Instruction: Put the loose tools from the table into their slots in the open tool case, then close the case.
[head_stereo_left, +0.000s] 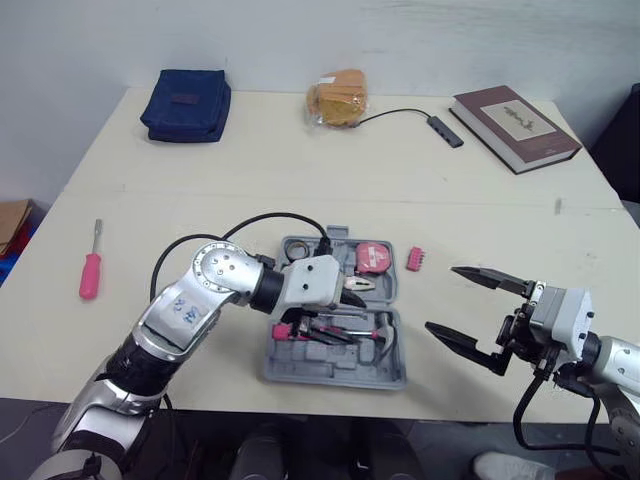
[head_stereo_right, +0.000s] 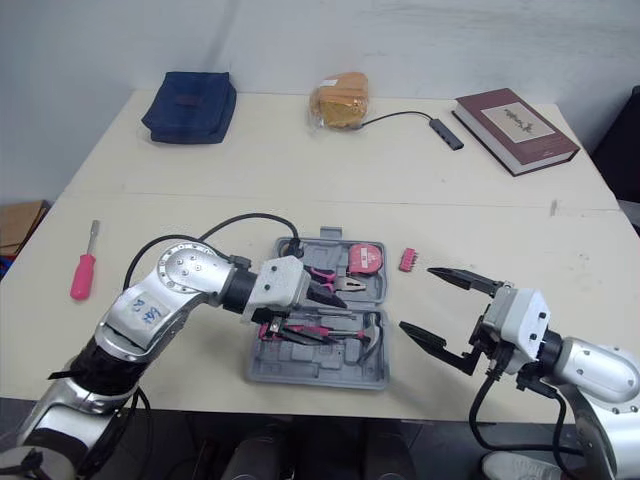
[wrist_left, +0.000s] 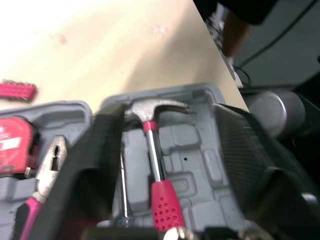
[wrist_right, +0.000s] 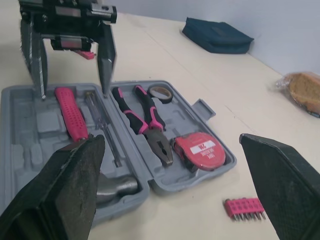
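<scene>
The grey tool case (head_stereo_left: 300, 368) lies open near the table's front edge. It holds a pink-handled hammer (wrist_left: 155, 150), pliers (wrist_right: 145, 120), a red tape measure (head_stereo_left: 375, 257) and a thin screwdriver (wrist_right: 102, 130). My left gripper (head_stereo_left: 352, 292) hovers over the case, open, its fingers (wrist_left: 85, 175) standing either side of the hammer's handle without gripping it. My right gripper (head_stereo_left: 442, 298) is open wide just right of the case, holding nothing. A pink bit holder (head_stereo_left: 415, 259) lies loose on the table right of the case. A pink-handled screwdriver (head_stereo_left: 90, 270) lies loose far to the left.
At the back of the table (head_stereo_left: 250, 180) sit a blue pouch (head_stereo_left: 186, 104), a bagged bread roll (head_stereo_left: 338, 98), a small hub on a black cable (head_stereo_left: 445, 130) and a brown book (head_stereo_left: 515, 127). The case lies close to the table's front edge.
</scene>
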